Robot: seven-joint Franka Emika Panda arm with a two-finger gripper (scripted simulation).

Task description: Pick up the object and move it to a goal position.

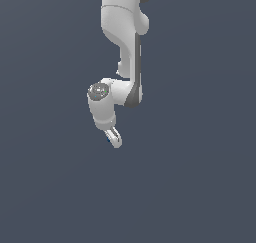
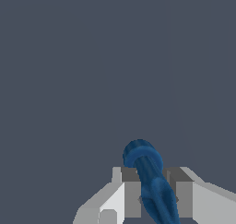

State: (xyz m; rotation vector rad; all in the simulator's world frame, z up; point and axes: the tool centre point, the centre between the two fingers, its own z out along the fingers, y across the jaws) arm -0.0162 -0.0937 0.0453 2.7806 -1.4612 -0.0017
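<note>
We see our hand (image 2: pixel 150 197) closed on the dark blue object (image 2: pixel 150 181), fingers (image 2: pixel 131 195) pressed to both its sides, its rounded end jutting beyond them. In the exterior view the hand (image 1: pixel 115 139) hangs amid plain grey on all sides.

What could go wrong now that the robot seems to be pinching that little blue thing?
The blue object sits tilted between the gripper fingers, with its rounded end sticking out past them, so it might twist or slip free while being carried. In the exterior view it is almost hidden by the gripper, so a slip would be hard to spot.
</note>
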